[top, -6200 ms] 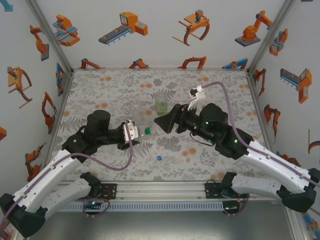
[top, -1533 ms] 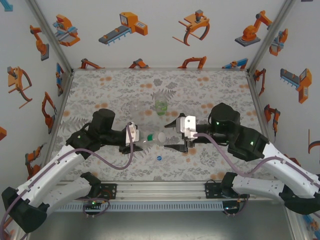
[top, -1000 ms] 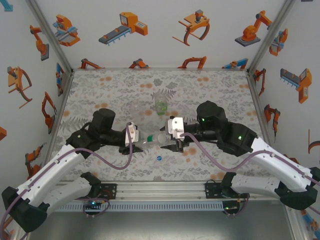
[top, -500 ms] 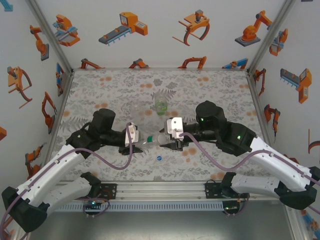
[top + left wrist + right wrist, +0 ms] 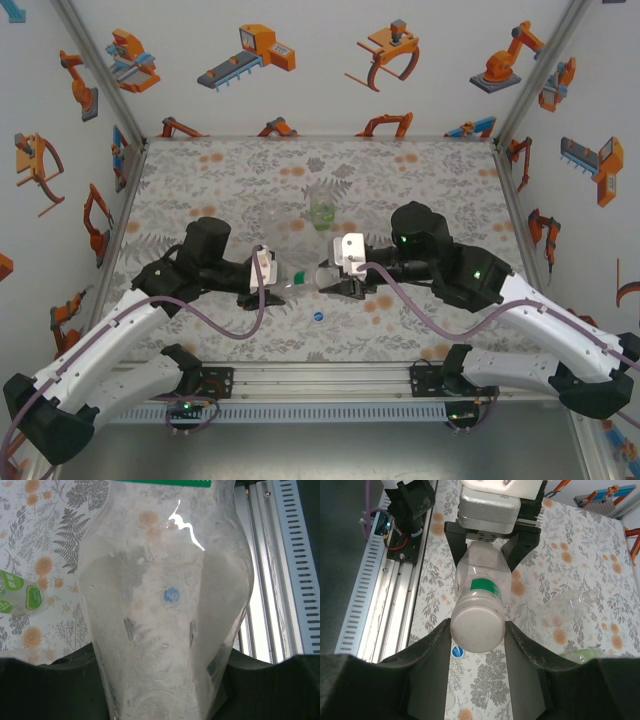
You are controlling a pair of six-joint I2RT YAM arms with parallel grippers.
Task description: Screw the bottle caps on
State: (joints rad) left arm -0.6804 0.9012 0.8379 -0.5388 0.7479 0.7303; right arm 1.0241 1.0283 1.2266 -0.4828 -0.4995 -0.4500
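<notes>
My left gripper (image 5: 262,285) is shut on the base of a clear bottle (image 5: 293,281) with a green label, held level above the table. In the left wrist view the bottle (image 5: 165,605) lies between the dark jaws. A white cap (image 5: 476,626) sits on its mouth. My right gripper (image 5: 476,630) faces the bottle end-on, and both its fingers (image 5: 427,660) press the cap's sides. In the top view my right gripper (image 5: 330,282) meets the bottle's neck. A blue cap (image 5: 318,316) lies on the table in front, and it appears below the bottle (image 5: 457,651).
A green-tinted bottle (image 5: 322,212) stands behind the grippers on the floral table (image 5: 430,180). Another clear bottle (image 5: 570,602) stands upright near it. The aluminium rail (image 5: 320,380) with the arm bases runs along the near edge. Printed walls close in the left, right and back sides.
The right gripper's fingers have closed in onto the white cap. The left arm has stayed almost where it was, and keeps its hold on the bottle.
</notes>
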